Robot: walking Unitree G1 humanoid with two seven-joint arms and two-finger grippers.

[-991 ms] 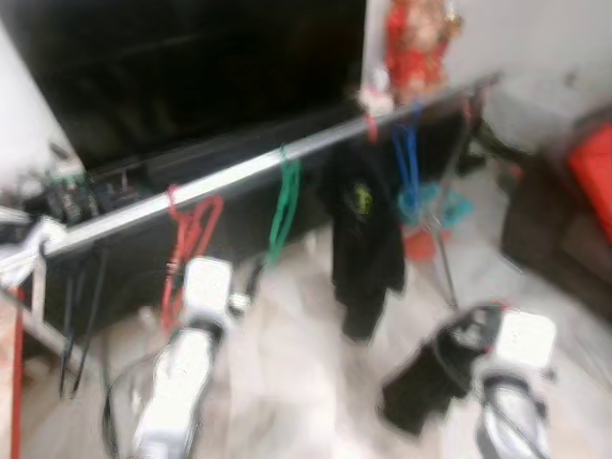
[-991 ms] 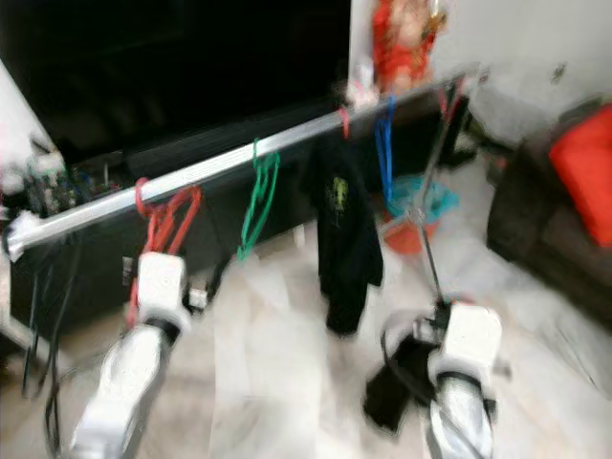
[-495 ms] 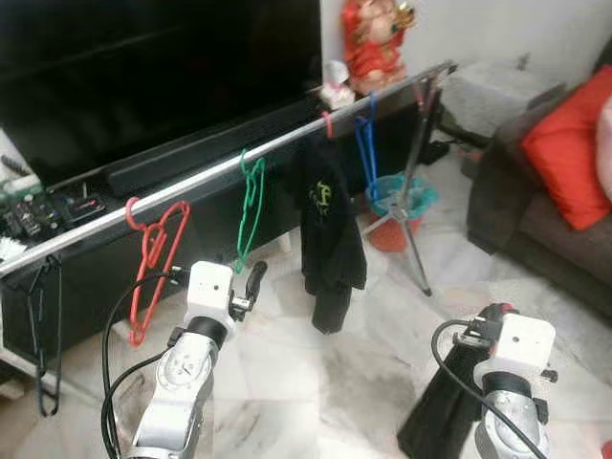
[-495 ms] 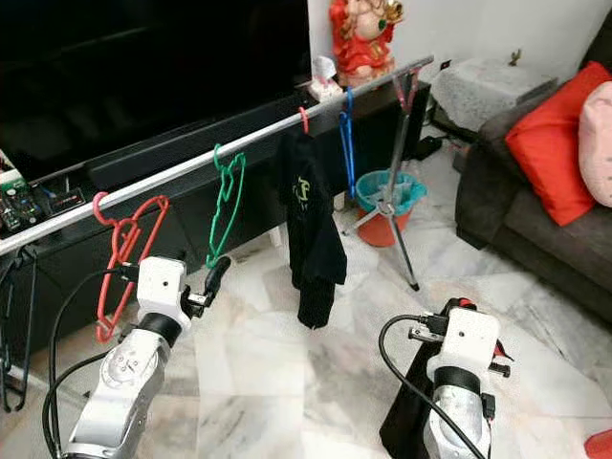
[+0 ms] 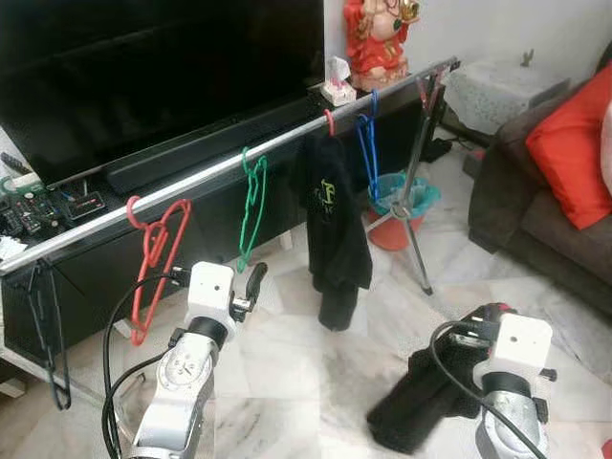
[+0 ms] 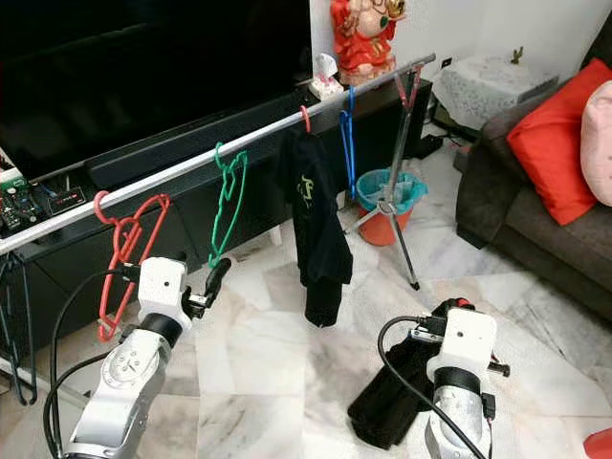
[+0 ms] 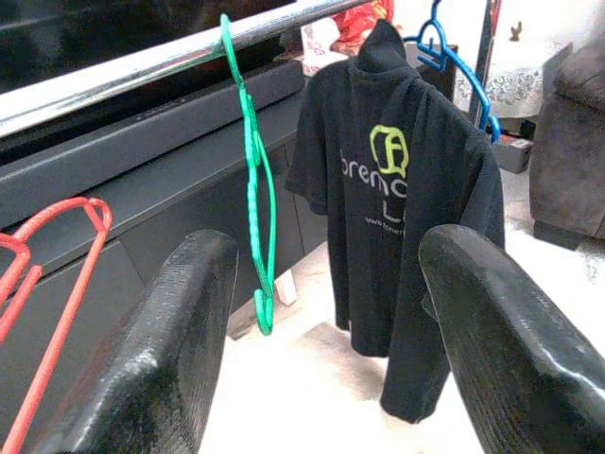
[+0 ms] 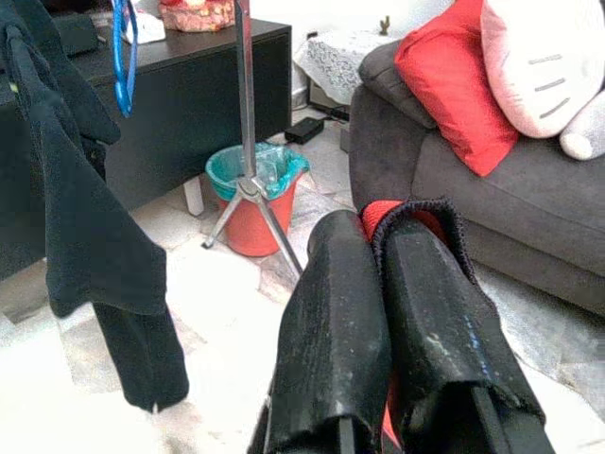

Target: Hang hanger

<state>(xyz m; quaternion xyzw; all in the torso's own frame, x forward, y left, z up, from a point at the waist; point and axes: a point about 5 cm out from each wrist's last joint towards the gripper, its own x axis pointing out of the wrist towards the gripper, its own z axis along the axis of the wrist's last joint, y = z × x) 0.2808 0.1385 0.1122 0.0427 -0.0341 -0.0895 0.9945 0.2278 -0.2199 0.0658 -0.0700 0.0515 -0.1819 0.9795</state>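
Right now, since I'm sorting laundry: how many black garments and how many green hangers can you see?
Black garments: 2, the shirt on the rail and the garment in the right gripper
Green hangers: 1
Total: 3

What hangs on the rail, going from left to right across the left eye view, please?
Dark hanger → red hanger → green hanger → black shirt → blue hanger.
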